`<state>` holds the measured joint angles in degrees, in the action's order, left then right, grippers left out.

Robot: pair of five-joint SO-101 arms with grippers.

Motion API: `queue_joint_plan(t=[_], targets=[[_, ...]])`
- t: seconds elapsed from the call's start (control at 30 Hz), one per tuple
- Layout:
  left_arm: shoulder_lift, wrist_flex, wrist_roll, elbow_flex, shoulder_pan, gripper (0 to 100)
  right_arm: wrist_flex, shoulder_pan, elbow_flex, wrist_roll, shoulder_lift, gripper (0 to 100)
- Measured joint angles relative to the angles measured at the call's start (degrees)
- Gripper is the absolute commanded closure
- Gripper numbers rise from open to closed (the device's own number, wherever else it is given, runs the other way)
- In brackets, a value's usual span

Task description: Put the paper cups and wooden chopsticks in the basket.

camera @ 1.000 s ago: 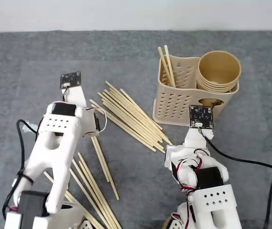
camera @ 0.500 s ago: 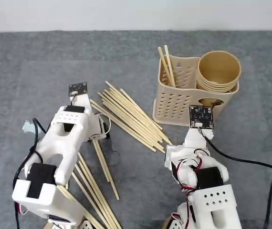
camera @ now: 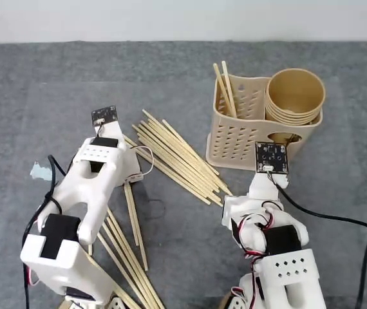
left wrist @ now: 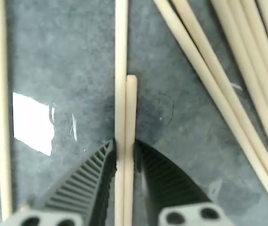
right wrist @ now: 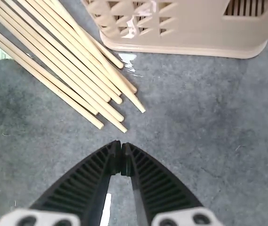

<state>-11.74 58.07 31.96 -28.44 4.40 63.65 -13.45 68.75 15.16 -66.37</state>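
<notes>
Beside the loose pile, a pair of wooden chopsticks lies side by side on the grey mat, and my left gripper is shut on it. In the high view that pair runs out from under the left arm. The main pile of chopsticks fans between the arms. The beige basket holds stacked paper cups in one compartment and two upright chopsticks in another. My right gripper is shut on nothing, just short of the basket and the pile's ends.
More chopsticks lie near the left arm's base. A pale scrap sits on the mat left of the left arm, seen close as a white patch. A black cable trails from the right arm.
The left arm has swung in and dropped low over the mat, and its gripper has come onto the chopstick pair, which has turned slightly. The right arm has stayed still.
</notes>
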Motion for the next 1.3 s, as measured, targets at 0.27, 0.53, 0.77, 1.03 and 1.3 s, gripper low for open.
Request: queue_joint_plan(t=[0.27,0.53,0.77,1.03,1.3], targets=[[5.2,1.7,3.6,-0.1,3.2,99,0.0,0.0,0.0,0.0,0.0,98.9],[17.7,6.4,4.4,-0.1,3.6,99,0.0,0.0,0.0,0.0,0.0,98.9],[20.5,9.0,-0.3,-1.2,2.3,84,0.0,0.3,0.0,0.0,0.0,98.9],[17.9,7.2,-4.7,-6.3,0.4,73,0.0,0.3,0.0,0.0,0.0,98.9],[9.7,-4.3,-4.7,-11.4,0.4,90,0.0,0.3,0.0,0.0,0.0,98.9]])
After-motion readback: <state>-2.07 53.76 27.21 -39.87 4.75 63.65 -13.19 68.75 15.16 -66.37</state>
